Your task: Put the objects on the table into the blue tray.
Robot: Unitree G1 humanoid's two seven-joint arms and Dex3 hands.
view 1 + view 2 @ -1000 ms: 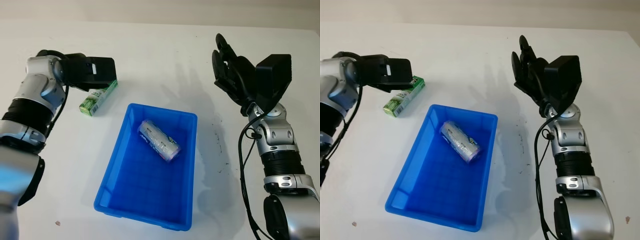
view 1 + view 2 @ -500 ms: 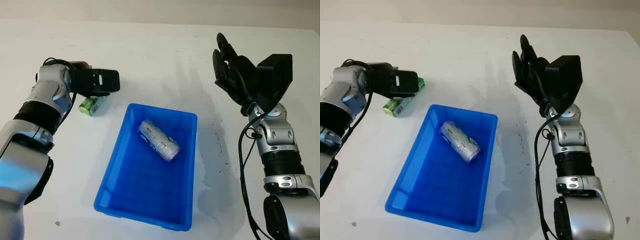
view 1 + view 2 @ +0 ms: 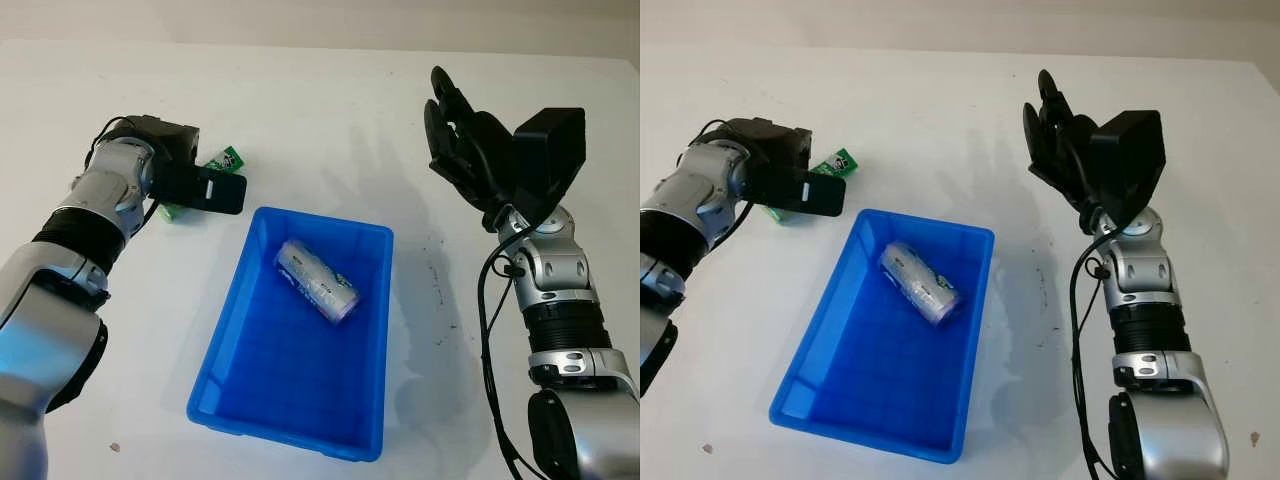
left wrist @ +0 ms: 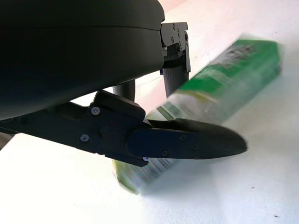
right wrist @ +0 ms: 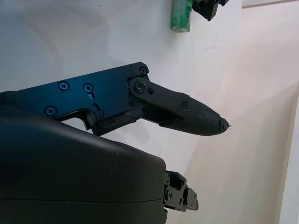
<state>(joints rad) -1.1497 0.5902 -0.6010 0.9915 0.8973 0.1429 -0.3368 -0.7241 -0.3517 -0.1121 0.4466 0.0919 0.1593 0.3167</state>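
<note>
A green box lies on the white table left of the blue tray; its far end pokes out past my left hand. That hand is low over the box and open. In the left wrist view one finger lies on the near side of the green box and the others on its far side. A silver can lies on its side inside the tray, toward the far end. My right hand is open, raised above the table right of the tray.
The white table stretches behind and to both sides of the tray. Dark specks mark the table right of the tray. The right wrist view looks down past its fingers to the green box.
My left hand has dropped and turned toward the tray, coming down over the green box with fingers on both sides of it. The right hand and the can have stayed put.
</note>
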